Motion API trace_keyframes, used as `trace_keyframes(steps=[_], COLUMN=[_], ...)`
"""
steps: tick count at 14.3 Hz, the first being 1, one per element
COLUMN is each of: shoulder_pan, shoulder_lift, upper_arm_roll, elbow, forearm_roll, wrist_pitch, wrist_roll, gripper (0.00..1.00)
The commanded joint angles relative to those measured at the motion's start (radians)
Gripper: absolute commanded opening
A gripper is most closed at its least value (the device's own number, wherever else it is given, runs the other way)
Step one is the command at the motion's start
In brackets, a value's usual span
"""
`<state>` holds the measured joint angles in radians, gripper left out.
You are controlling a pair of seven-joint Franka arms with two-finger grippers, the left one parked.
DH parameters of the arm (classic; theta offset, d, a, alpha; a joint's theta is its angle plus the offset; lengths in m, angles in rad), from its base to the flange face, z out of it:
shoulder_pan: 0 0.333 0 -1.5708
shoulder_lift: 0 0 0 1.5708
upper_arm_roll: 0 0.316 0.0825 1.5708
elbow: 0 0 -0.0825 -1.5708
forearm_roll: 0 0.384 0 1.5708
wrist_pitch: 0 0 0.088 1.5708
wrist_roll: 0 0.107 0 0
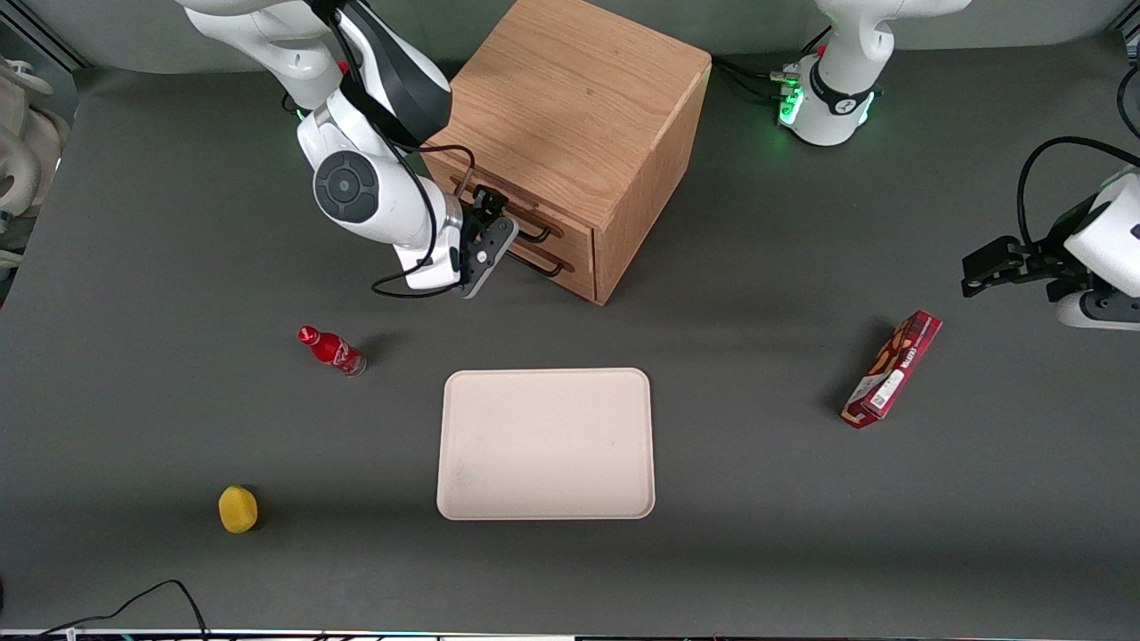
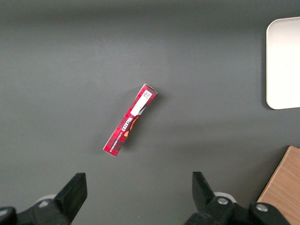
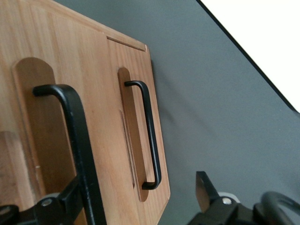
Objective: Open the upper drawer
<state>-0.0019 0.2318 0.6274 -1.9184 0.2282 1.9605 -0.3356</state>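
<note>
Upper drawer (image 1: 512, 218) sits closed in cabinet (image 1: 570, 116) front, above lower drawer (image 1: 557, 263). Gripper (image 1: 488, 233) at its black handle (image 3: 77, 140), fingers (image 3: 204, 192) spread around bar, not clamped. Close squarely, then pull straight out from cabinet front.

The claw (image 1: 488, 233) sits at the upper drawer (image 1: 521, 216) handle.

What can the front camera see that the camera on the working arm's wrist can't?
Only the front view shows the whole cabinet, red bottle, yellow ball, snack box and the gripper from outside, in front of the drawers. Only the right wrist view shows the upper drawer handle close up, with one finger beside it. Both show the lower drawer and tray.
</note>
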Motion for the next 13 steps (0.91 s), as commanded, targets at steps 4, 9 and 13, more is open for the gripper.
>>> trace_keyframes(steps=[4, 9, 13], shoulder_pan=[-0.01, -0.012, -0.012], shoulder_lift=[0.027, 0.058, 0.099], upper_arm_roll=[-0.009, -0.028, -0.034], elbow=[0.03, 0.071, 0.119], forearm_roll=[-0.044, -0.044, -0.047], wrist_pitch=[0.0, 0.0, -0.002], wrist_roll=[-0.055, -0.062, -0.056], gripper=[1.0, 1.0, 1.0])
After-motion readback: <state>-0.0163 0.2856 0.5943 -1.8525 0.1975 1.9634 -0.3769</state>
